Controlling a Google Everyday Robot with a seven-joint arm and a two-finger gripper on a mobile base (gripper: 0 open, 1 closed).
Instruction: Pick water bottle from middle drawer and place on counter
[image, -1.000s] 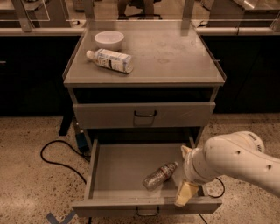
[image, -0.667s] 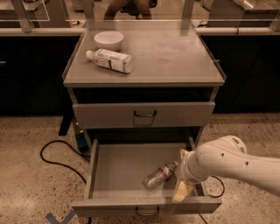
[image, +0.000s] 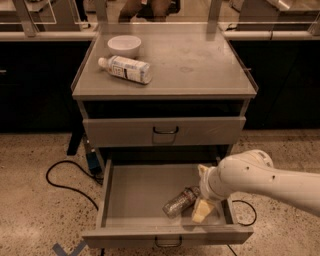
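The water bottle (image: 180, 201), small, clear and crinkled, lies on its side in the open middle drawer (image: 120, 200), near its centre. My gripper (image: 202, 210) hangs from the white arm (image: 260, 180) that comes in from the right. It is down inside the drawer, right beside the bottle's right end. I cannot tell if it touches the bottle. The counter (image: 200, 65) is the grey cabinet top above.
A bigger bottle with a white label (image: 125, 68) lies on the counter's left part, next to a white bowl (image: 124, 45). The upper drawer (image: 165, 131) is closed. A black cable (image: 60, 175) loops on the floor at the left.
My gripper has shifted a little left and deeper into the drawer, closer to the water bottle. The bottle has not moved.
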